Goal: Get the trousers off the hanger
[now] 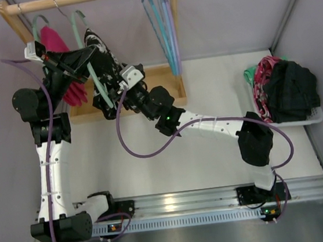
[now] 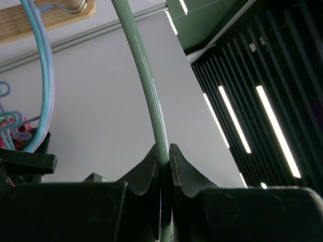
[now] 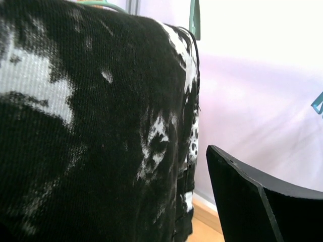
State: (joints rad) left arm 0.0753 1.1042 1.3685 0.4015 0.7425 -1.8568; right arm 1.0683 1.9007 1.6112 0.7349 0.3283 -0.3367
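The black trousers [image 1: 103, 56] with white splotches hang on the mint-green hanger [image 1: 82, 25] from the wooden rod. My left gripper [image 1: 89, 64] is shut on the hanger's thin arm; in the left wrist view both fingers [image 2: 151, 166] pinch the green rod [image 2: 146, 80]. My right gripper [image 1: 117, 82] is at the trousers' lower right side. In the right wrist view the trousers [image 3: 101, 126] fill the left. One black finger [image 3: 252, 201] stands apart from the fabric on the right. The other finger is hidden behind the cloth.
A second mint hanger with a magenta garment [image 1: 53, 43] hangs left of the trousers. Blue and lilac hangers [image 1: 162, 27] hang at the rod's right end. The rack's wooden base [image 1: 166, 88] lies below. A white basket [image 1: 316, 117] of clothes stands at right.
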